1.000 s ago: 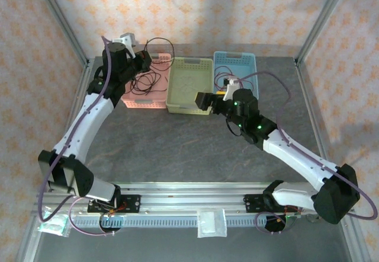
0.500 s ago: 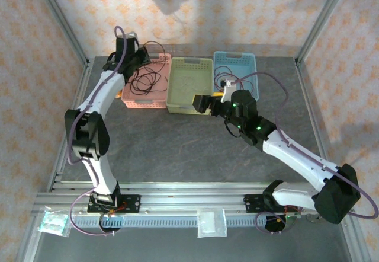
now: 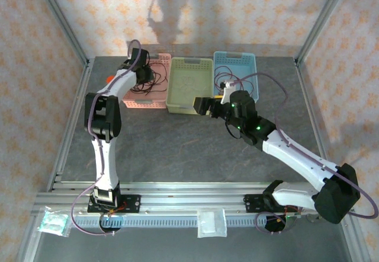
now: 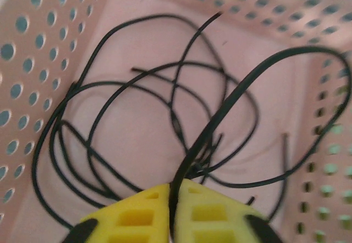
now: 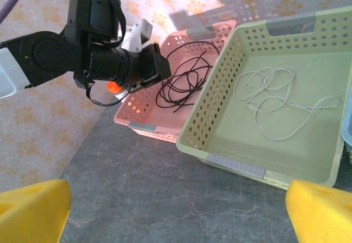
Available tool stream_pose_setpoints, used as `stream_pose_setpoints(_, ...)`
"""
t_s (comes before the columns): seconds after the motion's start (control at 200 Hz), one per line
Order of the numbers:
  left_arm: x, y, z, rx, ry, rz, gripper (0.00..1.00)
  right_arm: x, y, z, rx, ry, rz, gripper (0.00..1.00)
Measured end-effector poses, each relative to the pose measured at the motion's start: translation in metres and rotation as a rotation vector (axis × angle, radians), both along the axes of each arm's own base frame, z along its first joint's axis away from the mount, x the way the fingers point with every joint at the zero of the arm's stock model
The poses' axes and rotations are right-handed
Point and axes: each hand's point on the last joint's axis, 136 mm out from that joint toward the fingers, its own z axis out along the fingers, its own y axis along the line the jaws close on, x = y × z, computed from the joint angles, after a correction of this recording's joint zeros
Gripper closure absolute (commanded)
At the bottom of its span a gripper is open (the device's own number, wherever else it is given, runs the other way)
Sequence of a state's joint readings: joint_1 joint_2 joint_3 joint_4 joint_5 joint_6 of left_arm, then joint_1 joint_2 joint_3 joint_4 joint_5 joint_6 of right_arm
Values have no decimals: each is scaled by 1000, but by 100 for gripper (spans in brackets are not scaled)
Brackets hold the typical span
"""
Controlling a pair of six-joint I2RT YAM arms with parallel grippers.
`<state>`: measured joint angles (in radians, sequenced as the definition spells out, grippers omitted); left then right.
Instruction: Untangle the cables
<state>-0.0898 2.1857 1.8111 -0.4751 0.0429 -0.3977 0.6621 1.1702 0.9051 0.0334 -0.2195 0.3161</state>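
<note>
Far left on the counter (image 3: 177, 149), the pink basket (image 3: 145, 103) holds your black cable (image 4: 231, 95), its loops piled loose. The white cable (image 5: 275, 103) lies in the green basket (image 5: 236, 166) beside it. Your left end effector (image 4: 175, 196) is narrow, pinching one black strand. The right end effector (image 5: 176, 207) gapes wide, empty. Lift fast and crossed loops could cinch or snag the basket holes.
</note>
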Motion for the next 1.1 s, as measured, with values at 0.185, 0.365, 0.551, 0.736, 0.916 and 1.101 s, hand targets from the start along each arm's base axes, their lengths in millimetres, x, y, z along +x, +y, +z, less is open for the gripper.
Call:
stream_pose_setpoints(0.185,-6,3,4,-1,2,21,45,0,-6,-3,-13,2,-27,0)
stream_pose_setpoints(0.365,-14,2,47,-3,-68,10,32,1,-15,1,-18,-15,-68,0)
stream_pose_setpoints(0.551,-50,-10,116,2,-205,-28,9,1,-48,14,-8,-85,-216,0)
stream_pose_setpoints(0.736,-112,-51,169,6,-387,-119,1,-6,-89,8,-13,-151,-383,0)
stream_pose_setpoints(0.916,-172,-60,163,-21,-505,-134,1,-4,-114,-24,-110,-152,-488,1)
stream_pose_setpoints(1.101,-208,-23,128,10,-531,5,1,6,-156,-50,-222,-132,-605,0)
